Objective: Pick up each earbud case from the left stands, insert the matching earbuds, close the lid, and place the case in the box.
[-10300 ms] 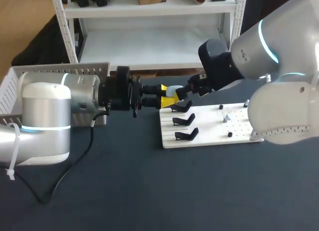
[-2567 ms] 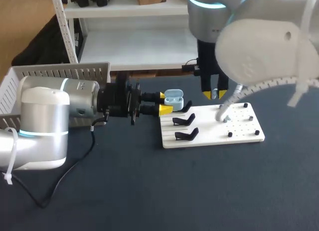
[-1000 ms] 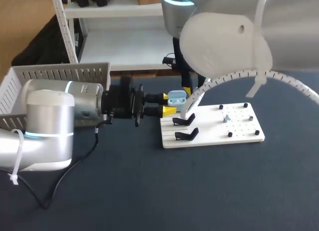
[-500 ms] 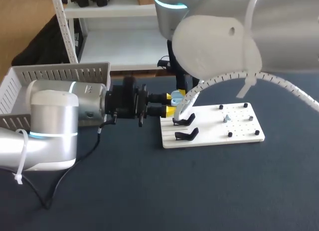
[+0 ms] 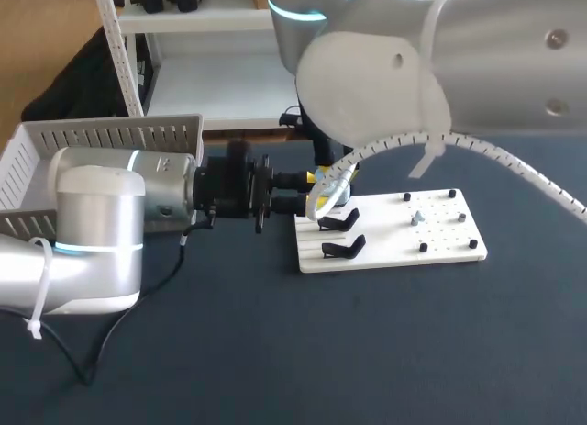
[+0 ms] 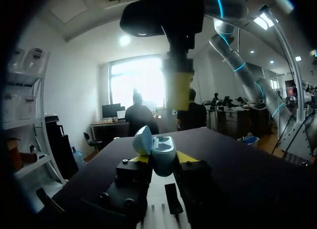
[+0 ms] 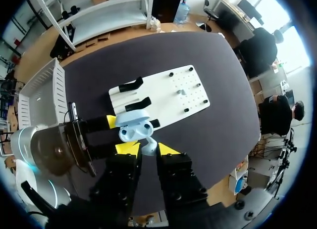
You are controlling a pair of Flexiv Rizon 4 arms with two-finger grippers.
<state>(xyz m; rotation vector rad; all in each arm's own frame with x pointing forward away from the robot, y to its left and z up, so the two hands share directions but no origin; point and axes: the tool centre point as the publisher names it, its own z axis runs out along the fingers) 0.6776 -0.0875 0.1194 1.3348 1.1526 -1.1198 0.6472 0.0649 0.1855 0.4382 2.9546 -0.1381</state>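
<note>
case (image 7: 133, 127) top: right end effector (image 7: 147, 149) overhead | below: stands (image 5: 341, 223)

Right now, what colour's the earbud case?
The case is pale blue; clearest in the right wrist view.

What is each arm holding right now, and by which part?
The left jaws grip the open earbud case by the sides of its base. The right jaws pinch a small pale earbud; which part, unclear.
</note>
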